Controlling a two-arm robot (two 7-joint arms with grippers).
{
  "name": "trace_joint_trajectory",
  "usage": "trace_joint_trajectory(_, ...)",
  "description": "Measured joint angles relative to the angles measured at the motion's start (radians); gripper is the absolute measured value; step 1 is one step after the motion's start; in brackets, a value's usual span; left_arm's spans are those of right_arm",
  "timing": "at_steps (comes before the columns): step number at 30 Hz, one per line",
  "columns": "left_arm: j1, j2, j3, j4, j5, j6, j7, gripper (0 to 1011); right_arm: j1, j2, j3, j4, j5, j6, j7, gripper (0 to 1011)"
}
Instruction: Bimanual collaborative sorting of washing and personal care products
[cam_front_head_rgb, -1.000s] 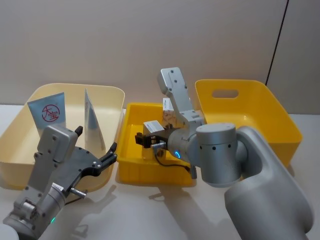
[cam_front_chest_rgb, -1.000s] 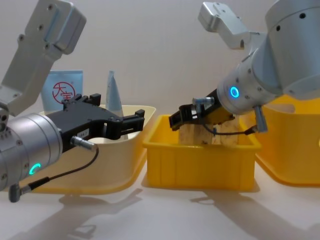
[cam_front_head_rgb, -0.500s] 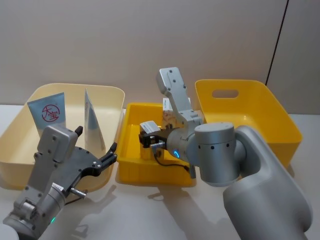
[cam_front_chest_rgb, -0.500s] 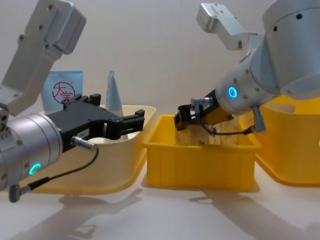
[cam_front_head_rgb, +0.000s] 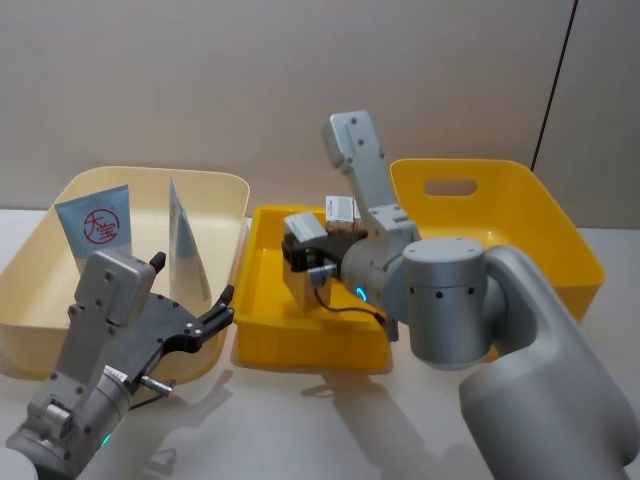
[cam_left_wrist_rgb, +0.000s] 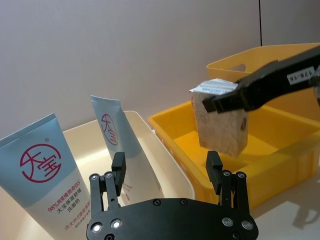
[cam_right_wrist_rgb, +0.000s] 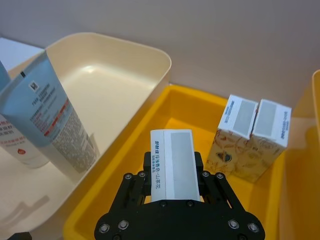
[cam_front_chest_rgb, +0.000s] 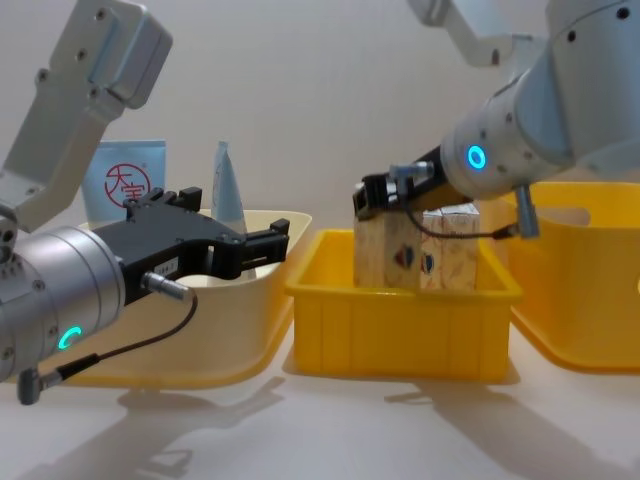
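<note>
Plain beige wall (cam_front_head_rgb: 200, 80) backs a pale tabletop (cam_front_head_rgb: 300, 425) carrying three containers side by side, rims almost touching. On the left, the cream tub (cam_front_head_rgb: 200, 173) holds a light-blue tube with a red circle logo (cam_front_head_rgb: 97, 228) and a second light-blue tube (cam_front_head_rgb: 185, 250), both standing upright well away from its far wall. The rest of its floor is bare. The left tool (cam_front_head_rgb: 192, 280) hovers over that tub's near right corner, jaws spread wide and gripping nothing. In the middle, the small yellow bin (cam_front_head_rgb: 300, 352) has two patterned cartons (cam_right_wrist_rgb: 235, 140) standing together at its far side. The right tool (cam_right_wrist_rgb: 173, 160) is clamped on a third carton (cam_front_chest_rgb: 385, 255), upright above the bin's bare floor, its base still below the rim. The large yellow tub (cam_front_head_rgb: 560, 250) stands on the right.
</note>
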Motion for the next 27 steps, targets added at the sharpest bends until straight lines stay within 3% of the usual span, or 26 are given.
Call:
trace_joint_trajectory(9,0.000,0.000,0.000,0.000,0.000,0.000,0.000,1000,-0.005,0.021,0.015,-0.057,-0.019,-0.068,0.002,417)
trace_joint_trajectory(16,0.000,0.000,0.000,0.000,0.000,0.000,0.000,1000,-0.009,0.044,0.046,-0.101,-0.035,-0.126,-0.009,418)
trace_joint_trajectory(27,0.000,0.000,0.000,0.000,0.000,0.000,0.000,1000,-0.024,0.087,0.127,-0.142,-0.062,-0.192,-0.054,417)
